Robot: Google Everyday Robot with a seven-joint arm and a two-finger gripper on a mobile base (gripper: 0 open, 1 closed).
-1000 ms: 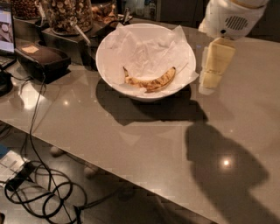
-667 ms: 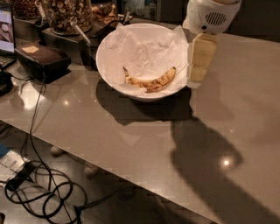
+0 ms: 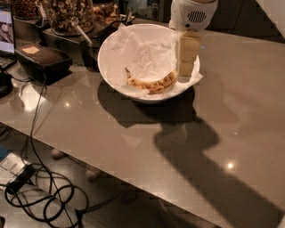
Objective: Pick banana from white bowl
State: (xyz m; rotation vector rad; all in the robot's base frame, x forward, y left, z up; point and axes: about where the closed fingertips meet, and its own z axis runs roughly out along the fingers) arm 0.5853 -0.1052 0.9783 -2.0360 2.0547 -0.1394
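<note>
The white bowl (image 3: 105, 58) stands on the grey table at the back centre, lined with crumpled white paper (image 3: 144, 49). The banana (image 3: 151, 83), yellow with brown spots, lies curved in the bowl's front part. My gripper (image 3: 187, 67), cream-coloured under a white wrist housing (image 3: 194, 13), hangs down over the bowl's right side, just to the right of the banana's right end. It holds nothing that I can see. I cannot tell whether it touches the paper.
Glass jars (image 3: 67, 13) of snacks stand behind the bowl at the left. A black box (image 3: 42, 60) and a screen (image 3: 5, 26) sit at the far left. The table's front edge (image 3: 133, 180) runs diagonally, with cables (image 3: 40, 196) on the floor below.
My gripper has moved left, from beside the bowl's right rim to over the bowl's right side near the banana's end. The banana and bowl have not moved.
</note>
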